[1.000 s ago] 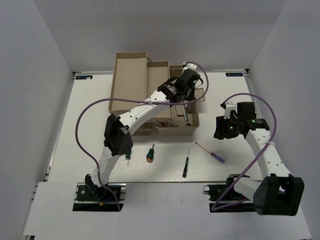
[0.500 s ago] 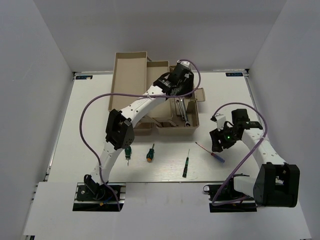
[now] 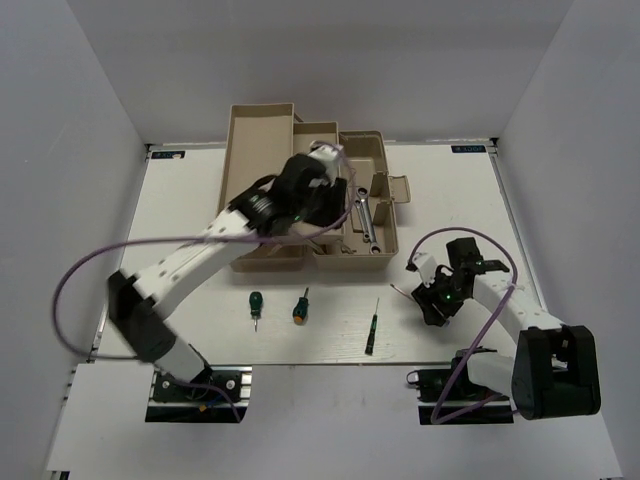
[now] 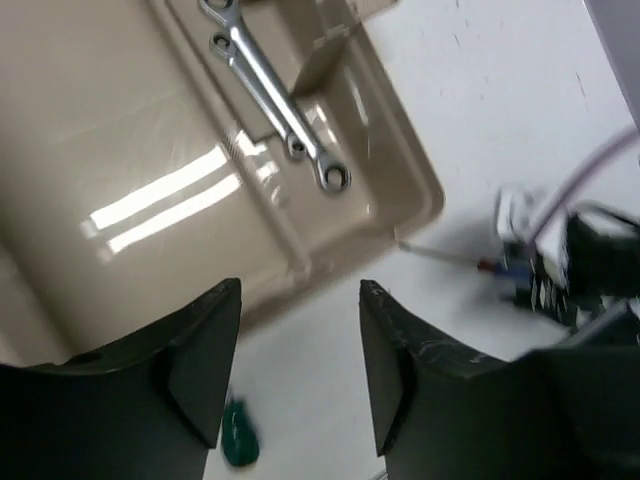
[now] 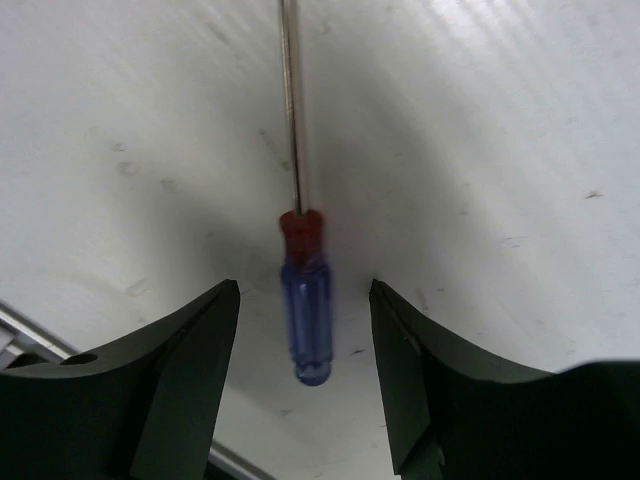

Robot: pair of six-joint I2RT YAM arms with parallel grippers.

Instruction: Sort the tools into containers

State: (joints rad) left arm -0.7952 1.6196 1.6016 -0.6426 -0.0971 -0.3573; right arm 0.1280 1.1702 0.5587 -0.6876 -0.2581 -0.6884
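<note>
My right fingers [image 5: 195, 350] are spread wide and low over the surface [image 3: 480, 220], holding nothing. The red-and-blue screwdriver [image 5: 305, 300] lies flat between them. Its blue handle sits in the gap with bare surface showing on either side, so neither finger touches it. Its red collar is about level with my fingertips, and the thin shaft runs straight out ahead of them. I cannot tell whether my tips rest on the surface or hang just above it.

My left fingers [image 4: 210, 350] are also parted and empty. They hover over the near edge of the containers, which stand side by side at the far middle of the surface. There are two trays, the tall tray [image 3: 255, 150] on the left and the middle tray [image 3: 318, 135] beside it, and then the tub [image 3: 393, 238] on the right. The two wrenches [image 4: 270, 95] lie in the tub, close together lengthwise, with their ring ends towards its near wall.

Three tools lie in a row on the open surface in front of the containers. The left green-handled screwdriver [image 3: 256, 303] and the right green-handled screwdriver [image 3: 300, 305] are near each other. The black screwdriver [image 3: 372, 327] lies further right, between them and my right fingers and well apart from both.
</note>
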